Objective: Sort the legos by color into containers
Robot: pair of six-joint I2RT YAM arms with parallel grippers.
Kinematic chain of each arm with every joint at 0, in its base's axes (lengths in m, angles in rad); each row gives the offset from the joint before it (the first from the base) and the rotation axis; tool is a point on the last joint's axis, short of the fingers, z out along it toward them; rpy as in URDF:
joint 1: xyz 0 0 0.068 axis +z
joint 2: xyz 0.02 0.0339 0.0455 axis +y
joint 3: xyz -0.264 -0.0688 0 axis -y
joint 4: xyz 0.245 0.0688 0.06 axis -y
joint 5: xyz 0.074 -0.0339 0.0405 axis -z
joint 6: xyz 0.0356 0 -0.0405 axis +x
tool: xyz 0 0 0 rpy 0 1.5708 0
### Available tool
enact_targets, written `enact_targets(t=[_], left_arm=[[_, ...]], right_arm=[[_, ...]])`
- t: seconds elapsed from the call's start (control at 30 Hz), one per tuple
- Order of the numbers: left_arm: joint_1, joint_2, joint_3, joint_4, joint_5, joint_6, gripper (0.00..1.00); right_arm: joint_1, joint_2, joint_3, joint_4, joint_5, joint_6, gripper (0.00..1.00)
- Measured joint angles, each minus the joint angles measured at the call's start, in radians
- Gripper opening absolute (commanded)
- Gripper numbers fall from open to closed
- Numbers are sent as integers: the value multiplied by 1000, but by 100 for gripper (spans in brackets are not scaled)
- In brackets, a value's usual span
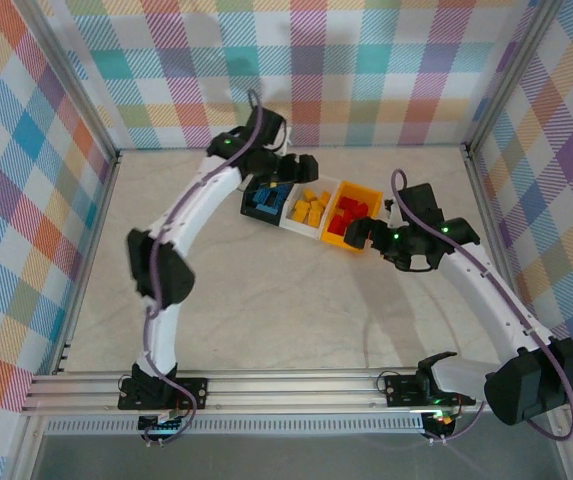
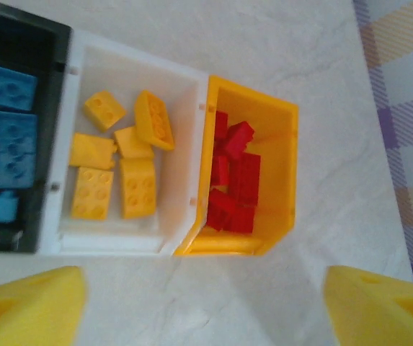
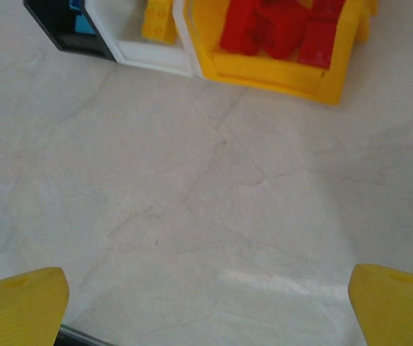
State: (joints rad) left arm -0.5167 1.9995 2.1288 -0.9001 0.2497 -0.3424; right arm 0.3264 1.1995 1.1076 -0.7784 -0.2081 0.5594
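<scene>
- containers [image 2: 192, 108]: three bins joined in a row on the table [image 1: 266, 300]. the white bin [image 2: 116, 72] is in the middle, with the black bin [image 2: 19, 29] on one side of it and the yellow-orange bin [image 2: 282, 166] on the other. they look light and stiff, and would likely slide if nudged.
- left gripper [image 2: 206, 310] hangs just beside the white bin, fingers spread wide with nothing between them. right gripper [image 3: 206, 303] hovers over bare table on the white bin's yellow-orange side, likewise spread and empty.
- legos: blue legos [image 2: 8, 137] lie in the black bin, yellow legos [image 2: 138, 187] in the white bin, red legos [image 2: 235, 173] in the bin beyond it. they look light, hard, slick-sided and not fragile. each is best pinched across two flat opposite sides, not over the studs.
- hard to make out: the red pile blurs together, so i cannot count it. the black bin is cut off in the left wrist view and lies partly under the left arm [image 1: 206, 200] from above. a stray brick under the arms cannot be ruled out.
</scene>
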Motion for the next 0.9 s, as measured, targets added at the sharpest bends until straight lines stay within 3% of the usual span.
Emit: enact_targets(t=[0.27, 0.53, 0.73, 0.9], left_arm=[[51, -425, -444, 33, -138, 10, 100], [76, -724, -763, 98, -407, -12, 100], [76, -851, -970, 272, -567, 0, 100], [76, -860, -1112, 392, -636, 48, 100]], right_arm=[[-1, 34, 11, 154, 44, -129, 100], [-1, 34, 2, 332, 151, -380, 100], [-30, -8, -76, 433, 244, -537, 100], [-184, -18, -195, 531, 275, -587, 100]])
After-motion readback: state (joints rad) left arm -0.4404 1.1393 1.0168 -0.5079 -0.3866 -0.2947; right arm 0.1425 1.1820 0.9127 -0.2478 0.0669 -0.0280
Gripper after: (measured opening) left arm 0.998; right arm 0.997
